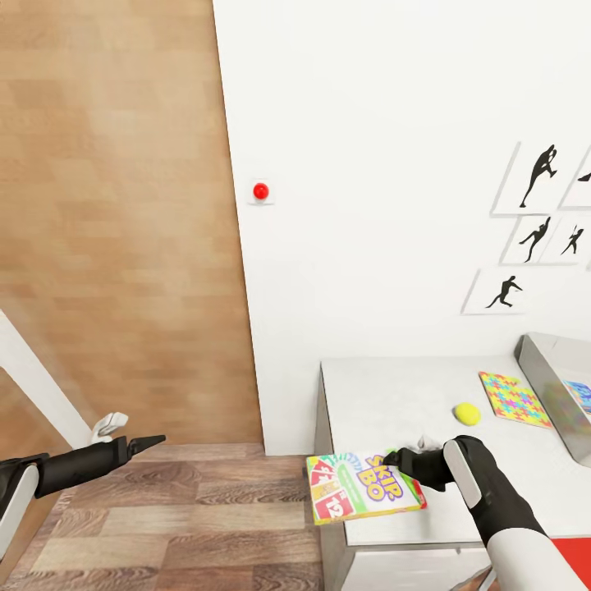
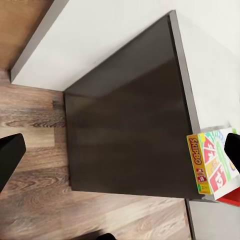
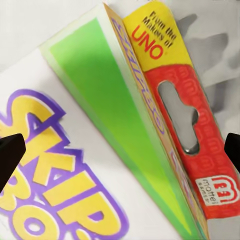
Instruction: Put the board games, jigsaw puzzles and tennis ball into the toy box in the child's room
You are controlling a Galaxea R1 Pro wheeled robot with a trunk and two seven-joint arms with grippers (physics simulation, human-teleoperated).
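Pale speckled stone is what the table (image 1: 394, 402) top looks like from where I stand, running along the white wall under the athlete pictures (image 1: 538, 176). At its far right end sits the grey toy box (image 1: 548, 377), and something with a blue printed lid (image 1: 579, 394) lies inside it, cut off at the picture's edge; I judge that to be 1 board game already put away, though I cannot be sure. Just beside the box, 1 jigsaw puzzle (image 1: 513, 398) lies flat on the table, and the yellow tennis ball (image 1: 467, 413) rests near it. So at least those 2 toys are left, plus whatever lies outside these pictures.

At the table's near left corner is the white-green Skip-Bo game (image 1: 364, 487), hanging partly over the edge. The right gripper (image 1: 392, 456) is at its rim; I take it as not gripping the box, since the right wrist view has the fingers wide open over it. This game is not yet in the toy box, which stands well apart from it along the table.

The left gripper (image 1: 152, 443) hangs out over the wood floor, carrying nothing, its fingers wide open.

The right wrist view gives what the head view cannot: the game's red hang strip (image 3: 187, 125) with its slot, and the box lying face up beneath the open dark fingertips (image 3: 10, 155). The left wrist view adds the table's dark end panel (image 2: 130, 120) seen from the side, with the game jutting past it.
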